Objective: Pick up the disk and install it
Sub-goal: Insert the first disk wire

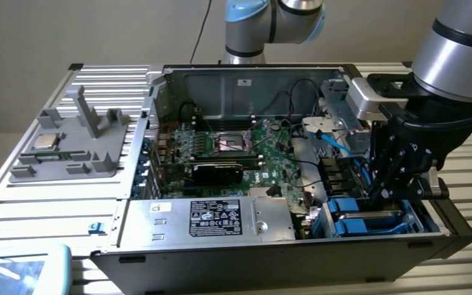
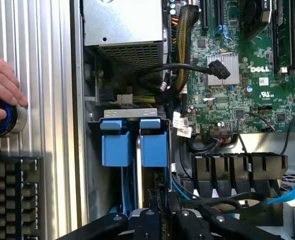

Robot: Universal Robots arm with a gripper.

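Observation:
The disk [image 2: 154,147], silver with a bright blue bracket, stands on edge in the drive bay at the corner of the open computer case [image 1: 219,77]. In the exterior view it is at the case's right front [image 1: 359,222]. My gripper [image 2: 163,212] reaches down into that bay [image 1: 381,198]. Its black fingers stand close together at the disk's near end, shut on it. A second blue-framed drive [image 2: 116,147] sits right beside it in the bay.
The big silver box with a black label [image 1: 211,218] lies next to the bay, with the green motherboard [image 1: 236,147] beyond. Loose black and blue cables [image 1: 338,144] hang near the bay. A grey fixture [image 1: 72,153] holds a processor chip [image 1: 46,142]. A person's hand [image 2: 2,90] rests on a knob above a keyboard [image 2: 12,200].

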